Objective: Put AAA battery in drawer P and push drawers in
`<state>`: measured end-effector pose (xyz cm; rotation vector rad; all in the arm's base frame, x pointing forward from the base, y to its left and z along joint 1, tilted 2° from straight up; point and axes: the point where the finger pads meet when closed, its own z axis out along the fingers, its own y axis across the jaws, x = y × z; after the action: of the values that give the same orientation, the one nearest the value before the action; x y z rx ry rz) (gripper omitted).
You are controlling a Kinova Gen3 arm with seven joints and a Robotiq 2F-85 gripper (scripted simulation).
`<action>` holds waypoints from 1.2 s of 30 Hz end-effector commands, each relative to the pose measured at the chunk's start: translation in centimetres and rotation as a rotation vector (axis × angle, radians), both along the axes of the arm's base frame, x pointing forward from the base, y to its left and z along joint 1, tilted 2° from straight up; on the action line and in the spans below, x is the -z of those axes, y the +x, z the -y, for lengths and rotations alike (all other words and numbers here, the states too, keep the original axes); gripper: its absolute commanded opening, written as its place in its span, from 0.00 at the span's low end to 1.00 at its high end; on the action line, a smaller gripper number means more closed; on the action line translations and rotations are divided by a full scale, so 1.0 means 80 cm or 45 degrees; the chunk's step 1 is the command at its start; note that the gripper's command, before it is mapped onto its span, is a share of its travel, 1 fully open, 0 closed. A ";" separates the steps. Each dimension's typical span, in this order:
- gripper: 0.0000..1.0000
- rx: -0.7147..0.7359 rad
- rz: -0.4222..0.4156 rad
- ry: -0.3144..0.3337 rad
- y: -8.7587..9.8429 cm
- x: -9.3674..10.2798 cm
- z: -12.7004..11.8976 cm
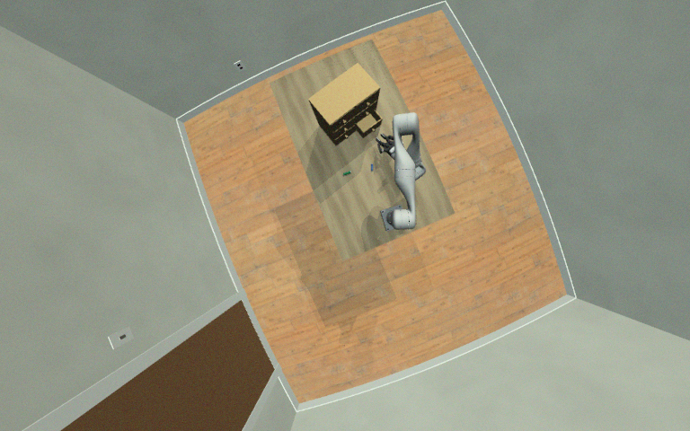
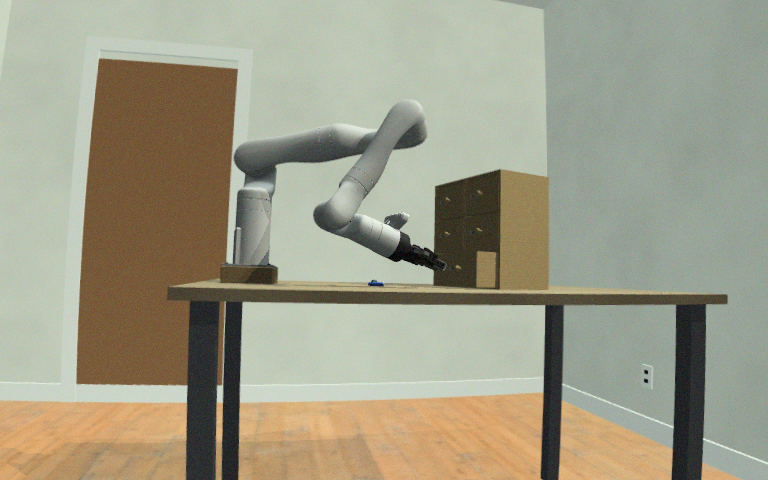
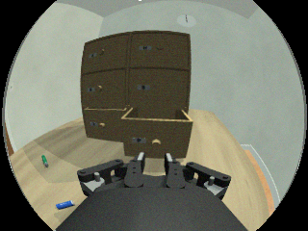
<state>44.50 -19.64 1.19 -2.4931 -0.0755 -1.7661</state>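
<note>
Pale walls and a brown door frame a wooden surface (image 2: 594,295) on dark legs, and the action sits at its far end. Nearest of all is the hand (image 3: 153,166), fingers part-way open with nothing between them, angled down and hanging just short of the chest. Down to its left on the surface lies a small blue cylinder (image 3: 64,204); farther left, a green one (image 3: 44,161). Which of the two is the AAA battery I cannot tell at this size, but both lie loose on the surface, neither anywhere near a drawer yet. Straight ahead of the hand, the bottom-row open drawer (image 3: 158,130) stands pulled out of the small chest (image 3: 138,71), its tray gaping upward, presumably readied as the drop target. Its letter mark is unreadable here. With the drawer out and the fingers free, fetching the battery looks like the next job.
</note>
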 end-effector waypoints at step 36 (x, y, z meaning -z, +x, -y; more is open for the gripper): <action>0.33 0.002 -0.039 -0.006 -0.061 -0.101 0.011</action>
<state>39.47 -20.56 8.83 -2.5206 -0.0668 -1.7283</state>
